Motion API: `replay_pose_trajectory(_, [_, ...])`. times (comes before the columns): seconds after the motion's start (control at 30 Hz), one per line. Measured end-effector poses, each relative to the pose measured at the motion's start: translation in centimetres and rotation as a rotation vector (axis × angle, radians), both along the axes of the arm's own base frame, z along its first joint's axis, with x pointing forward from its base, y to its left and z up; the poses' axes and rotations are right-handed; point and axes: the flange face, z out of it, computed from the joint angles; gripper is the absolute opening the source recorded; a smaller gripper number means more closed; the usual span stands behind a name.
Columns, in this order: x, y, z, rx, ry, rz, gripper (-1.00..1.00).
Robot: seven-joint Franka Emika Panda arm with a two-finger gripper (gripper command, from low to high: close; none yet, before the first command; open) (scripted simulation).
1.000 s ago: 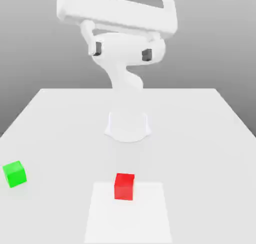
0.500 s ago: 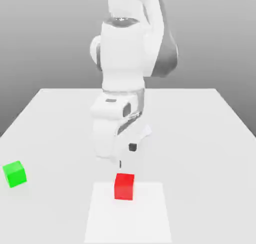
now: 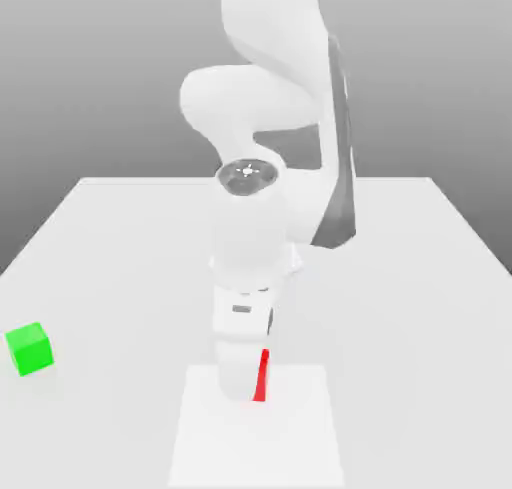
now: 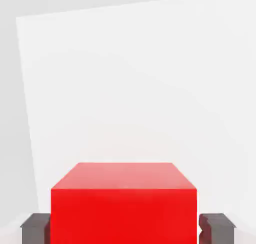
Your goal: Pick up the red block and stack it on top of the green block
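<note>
The red block (image 4: 124,188) sits between my gripper's (image 4: 124,229) two dark fingers (image 4: 35,227), which press on its opposite sides. In the exterior view the hand (image 3: 240,362) stands low over the table's front middle and covers most of the red block (image 3: 262,375), so only a thin red strip shows. The block rests on a brighter white square patch (image 3: 290,437). The green block (image 3: 29,348) lies alone on the table at the exterior view's far left, well apart from the hand.
The white table (image 3: 400,277) stretches back to the arm's round base (image 3: 292,259) in the middle. The bent arm rises over the table's centre. The table's edges slope inward toward the back.
The arm has swung down from high above the table onto the red block. The fingers, open before, have shut on the block. The green block has not moved.
</note>
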Motion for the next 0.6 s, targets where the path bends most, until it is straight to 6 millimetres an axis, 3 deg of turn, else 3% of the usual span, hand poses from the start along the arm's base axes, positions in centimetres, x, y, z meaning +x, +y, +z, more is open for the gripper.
replay_pose_trajectory(0.1, [0.0, 0.0, -0.1, 0.001, 0.001, 0.000, -1.00])
replay_pose_trajectory(0.33, [0.0, -0.2, 5.3, 0.002, 0.001, -0.006, -1.00])
replay_pose_trajectory(0.4, [0.4, -2.9, 6.2, 0.003, 0.003, -0.073, -1.00])
replay_pose_trajectory(0.5, [0.8, -9.9, 6.9, 0.008, 0.005, -0.235, -1.00])
replay_pose_trajectory(0.6, [-0.1, -17.2, 7.6, 0.010, 0.006, -0.393, -1.00])
